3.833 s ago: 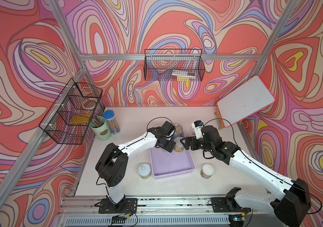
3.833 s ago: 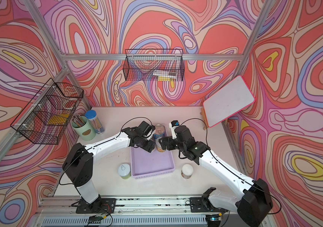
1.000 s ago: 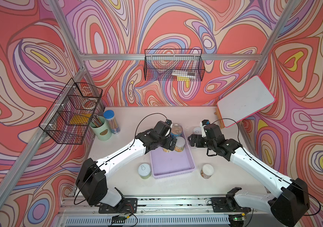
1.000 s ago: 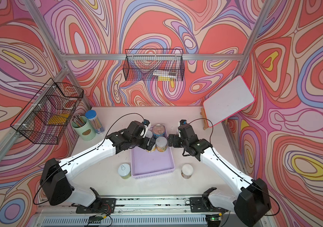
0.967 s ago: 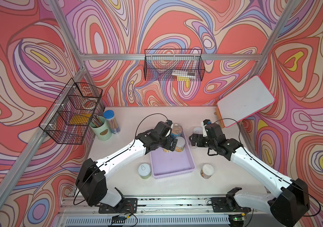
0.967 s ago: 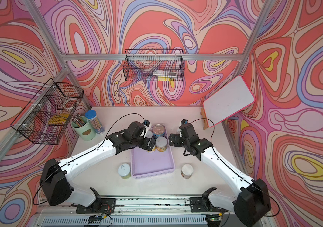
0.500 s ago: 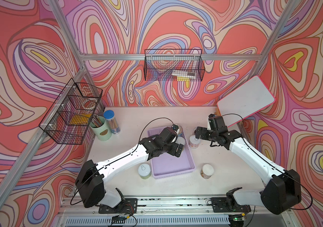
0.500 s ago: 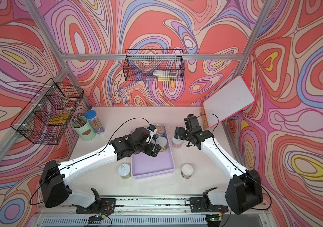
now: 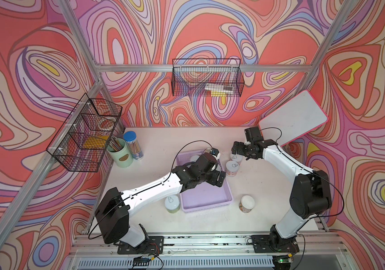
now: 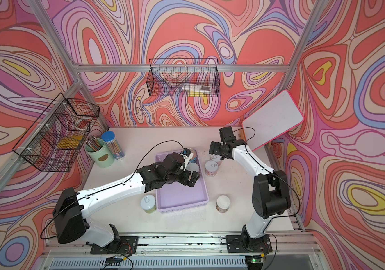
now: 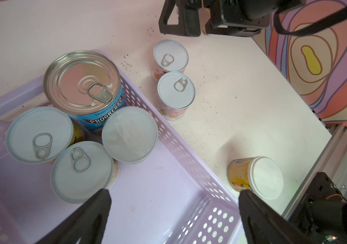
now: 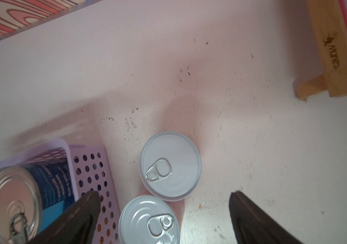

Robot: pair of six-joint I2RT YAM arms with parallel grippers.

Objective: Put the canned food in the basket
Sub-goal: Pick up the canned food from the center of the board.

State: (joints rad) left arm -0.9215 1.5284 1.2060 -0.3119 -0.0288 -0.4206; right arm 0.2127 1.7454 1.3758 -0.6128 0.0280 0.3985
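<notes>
The lavender basket (image 9: 206, 198) (image 10: 182, 198) lies mid-table. At its far end stand a taller blue-labelled can (image 11: 84, 84) and three small pale-lidded cans (image 11: 81, 171). My left gripper (image 9: 219, 178) (image 11: 173, 192) hangs open over the basket's bare floor (image 11: 157, 200), holding nothing. Two small cans (image 9: 232, 167) (image 12: 170, 166) stand on the table just right of the basket. My right gripper (image 9: 238, 150) (image 12: 163, 194) is open above them, touching neither. Another can (image 9: 247, 203) stands at the front right. One more can (image 9: 172, 203) is by the basket's front left corner.
A mint pencil cup (image 9: 120, 153) and a blue-capped pencil tube (image 9: 133, 145) stand at the back left. Black wire baskets hang on the left wall (image 9: 86, 138) and the back wall (image 9: 207, 80). A white board (image 9: 292, 117) on a wooden stand leans at the back right.
My left gripper has risen and moved a little to the right. My right gripper has pulled back to the right.
</notes>
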